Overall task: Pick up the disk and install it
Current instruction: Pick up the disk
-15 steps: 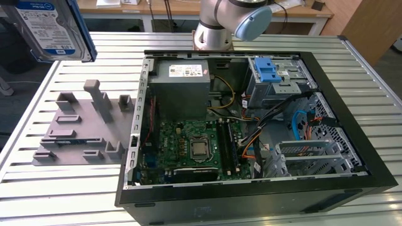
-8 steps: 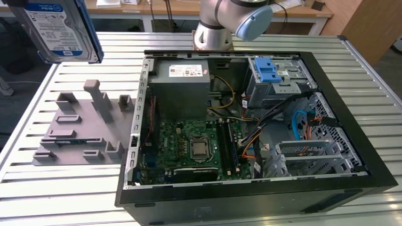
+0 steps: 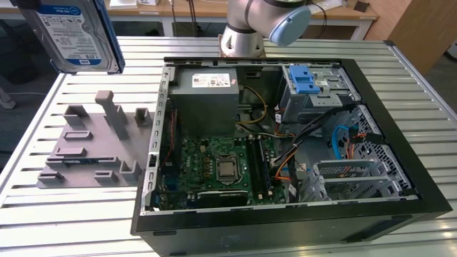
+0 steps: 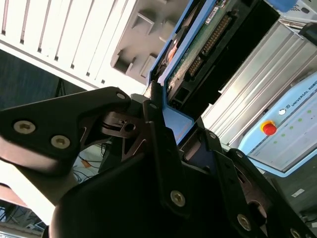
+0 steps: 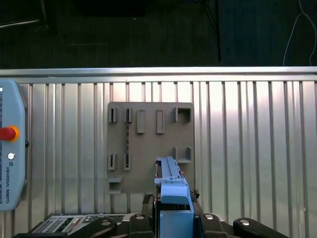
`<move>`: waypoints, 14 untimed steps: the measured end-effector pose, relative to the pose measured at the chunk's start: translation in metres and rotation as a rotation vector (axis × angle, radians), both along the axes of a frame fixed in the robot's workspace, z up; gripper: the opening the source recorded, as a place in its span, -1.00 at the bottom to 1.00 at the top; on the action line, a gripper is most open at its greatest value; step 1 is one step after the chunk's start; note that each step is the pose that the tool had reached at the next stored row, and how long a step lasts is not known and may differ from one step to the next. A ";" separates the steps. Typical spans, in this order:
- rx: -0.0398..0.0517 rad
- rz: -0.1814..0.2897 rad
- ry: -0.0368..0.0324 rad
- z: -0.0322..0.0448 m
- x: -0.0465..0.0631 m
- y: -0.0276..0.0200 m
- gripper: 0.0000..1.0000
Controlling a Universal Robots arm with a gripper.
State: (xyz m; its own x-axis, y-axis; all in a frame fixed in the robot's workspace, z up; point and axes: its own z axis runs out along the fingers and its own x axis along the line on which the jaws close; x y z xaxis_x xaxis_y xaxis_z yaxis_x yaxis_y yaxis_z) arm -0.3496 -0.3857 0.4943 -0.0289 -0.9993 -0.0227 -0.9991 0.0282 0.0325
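Note:
The disk [image 3: 75,32], silver-grey with a blue-and-white label and blue rails, hangs high above the table at the exterior view's far left, over the grey holder [image 3: 93,144]. The second wrist view shows the disk [image 4: 198,47] from its circuit-board side, with my gripper [image 4: 176,124] shut on its blue end. In the first wrist view the disk [image 5: 171,181] stands edge-on between the black fingers of my gripper [image 5: 172,210], directly above the slotted holder [image 5: 148,148].
An open computer case [image 3: 400,160] lies on the slatted metal table [image 3: 85,214], to the exterior view's right of the holder. Inside are a silver cage with a blue latch [image 3: 311,85], a grey box with a white sticker [image 3: 207,88] and loose cables. A teach pendant [image 5: 10,148] lies beside the holder.

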 end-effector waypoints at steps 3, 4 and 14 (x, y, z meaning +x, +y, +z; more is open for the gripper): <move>-0.0001 0.000 0.0005 0.0000 0.005 -0.0030 -0.27; 0.0000 0.000 0.0006 0.0000 0.007 -0.0040 -0.27; 0.0000 0.000 0.0014 0.0000 0.023 -0.0134 -0.27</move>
